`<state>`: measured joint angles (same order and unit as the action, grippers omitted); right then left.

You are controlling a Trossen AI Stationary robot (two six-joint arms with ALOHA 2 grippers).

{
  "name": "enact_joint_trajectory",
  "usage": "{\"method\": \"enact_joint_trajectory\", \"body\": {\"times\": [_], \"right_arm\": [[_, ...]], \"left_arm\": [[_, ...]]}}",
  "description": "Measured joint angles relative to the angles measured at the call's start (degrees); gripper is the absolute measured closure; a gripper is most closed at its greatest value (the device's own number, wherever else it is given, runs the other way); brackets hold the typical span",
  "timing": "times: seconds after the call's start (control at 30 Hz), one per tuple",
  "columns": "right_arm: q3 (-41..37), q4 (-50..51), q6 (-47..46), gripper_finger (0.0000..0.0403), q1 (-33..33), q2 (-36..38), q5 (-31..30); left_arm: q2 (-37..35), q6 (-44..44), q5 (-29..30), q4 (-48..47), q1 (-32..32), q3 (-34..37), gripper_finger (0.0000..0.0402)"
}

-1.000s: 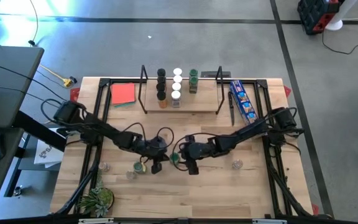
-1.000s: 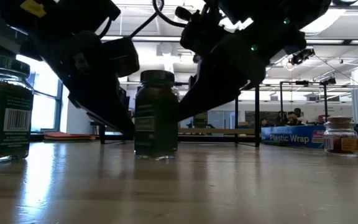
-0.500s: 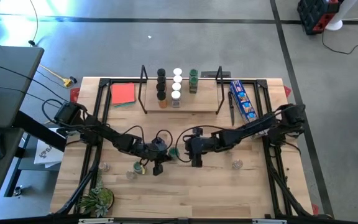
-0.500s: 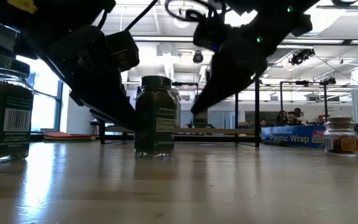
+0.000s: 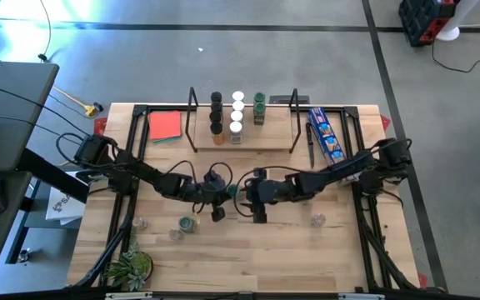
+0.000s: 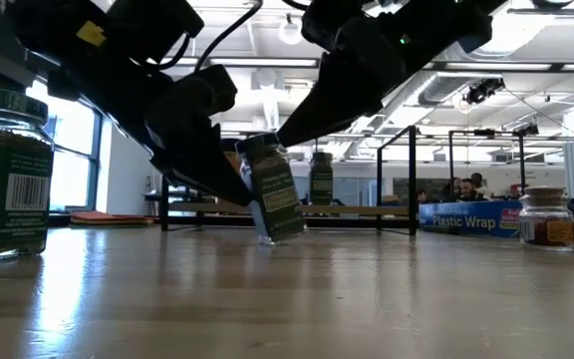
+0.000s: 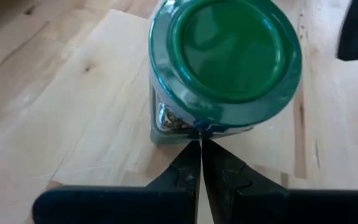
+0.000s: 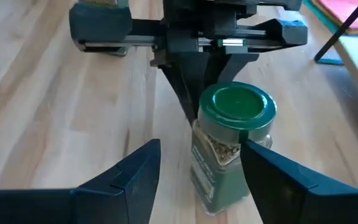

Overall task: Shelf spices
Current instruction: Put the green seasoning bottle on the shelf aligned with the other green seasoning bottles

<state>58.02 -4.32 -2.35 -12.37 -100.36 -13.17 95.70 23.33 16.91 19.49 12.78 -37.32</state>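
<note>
At mid-desk, a green-lidded spice jar (image 8: 229, 152) stands tilted between the two arms. The left gripper (image 7: 200, 163) is pressed together, its tip against the jar's side about halfway down, seemingly nudging it over. The right gripper (image 8: 197, 165) is spread, close to the jar's lid, not yet clamped on it. On the shelf (image 5: 248, 138) at the back of the desk (image 5: 248, 267), about ten jars (image 5: 237, 114) already stand in three short rows — black, white and green lids. Left to do — this jar, three more jars (image 5: 187, 223) near the front left, and one (image 5: 317, 220) at the front right.
</note>
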Motion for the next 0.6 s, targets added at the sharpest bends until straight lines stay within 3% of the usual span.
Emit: {"method": "enact_joint_trajectory", "body": {"times": [0.47,0.6], "right_arm": [[0.0,5.96,-2.1,0.0187,0.36,0.08,3.76],[0.0,10.66,-7.13,0.0187,-0.2,1.64,3.71]], "left_arm": [[0.0,-0.04,0.31,0.19,0.15,0.0,0.0387],[0.0,0.48,0.32,0.12,0.92,0.0,0.0387]]}}
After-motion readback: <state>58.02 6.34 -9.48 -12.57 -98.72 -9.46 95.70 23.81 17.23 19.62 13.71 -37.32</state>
